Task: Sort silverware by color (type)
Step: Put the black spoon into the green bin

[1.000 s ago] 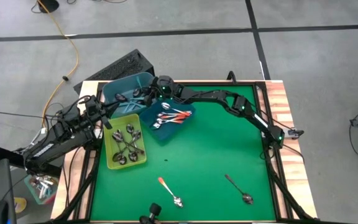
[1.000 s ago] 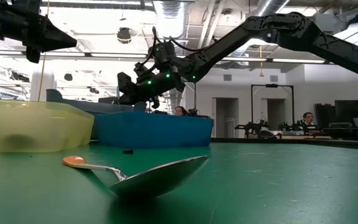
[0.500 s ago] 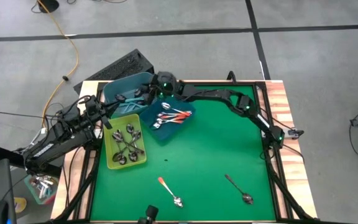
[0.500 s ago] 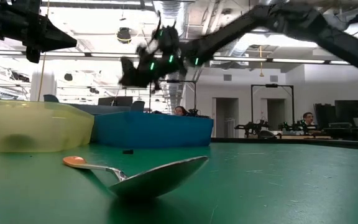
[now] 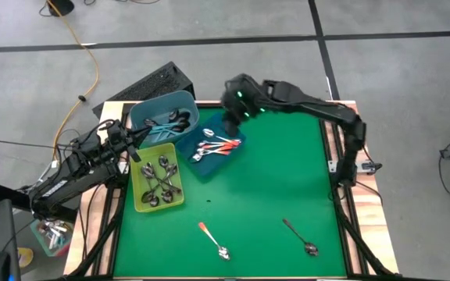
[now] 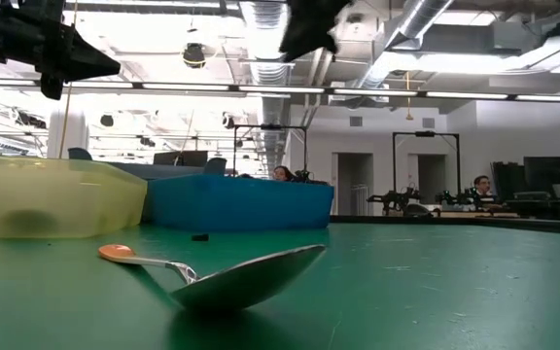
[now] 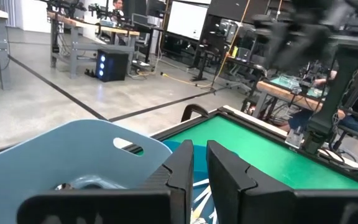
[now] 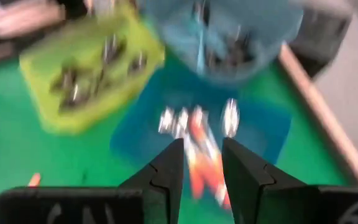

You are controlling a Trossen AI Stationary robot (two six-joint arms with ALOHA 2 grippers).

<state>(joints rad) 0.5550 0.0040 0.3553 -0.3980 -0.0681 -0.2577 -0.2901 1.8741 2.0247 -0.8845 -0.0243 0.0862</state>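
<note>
Two spoons lie on the green mat near its front edge: an orange-handled spoon (image 5: 212, 240) (image 6: 212, 272) and a plain metal spoon (image 5: 299, 236). A light blue bin (image 5: 165, 117) holds teal-handled spoons. A dark blue tray (image 5: 213, 152) (image 8: 197, 134) holds orange-handled ones, and a yellow-green tray (image 5: 157, 183) (image 8: 89, 68) holds metal ones. My right gripper (image 5: 230, 121) (image 8: 202, 155) hangs high over the dark blue tray's far end, open, tilted down, with nothing between its fingers. My left gripper (image 5: 137, 150) (image 7: 200, 155) waits shut and level at the table's left, beside the light blue bin.
The three containers crowd the far left of the mat. The wooden table rim (image 5: 350, 125) frames the mat. The middle and right of the mat (image 5: 287, 172) lie bare. A black box (image 5: 151, 84) sits just beyond the far left corner.
My right gripper has risen fast from low over the light blue bin and swung toward the table's right. It now hangs high above the dark blue tray's far end. The spoons and trays lie as before.
</note>
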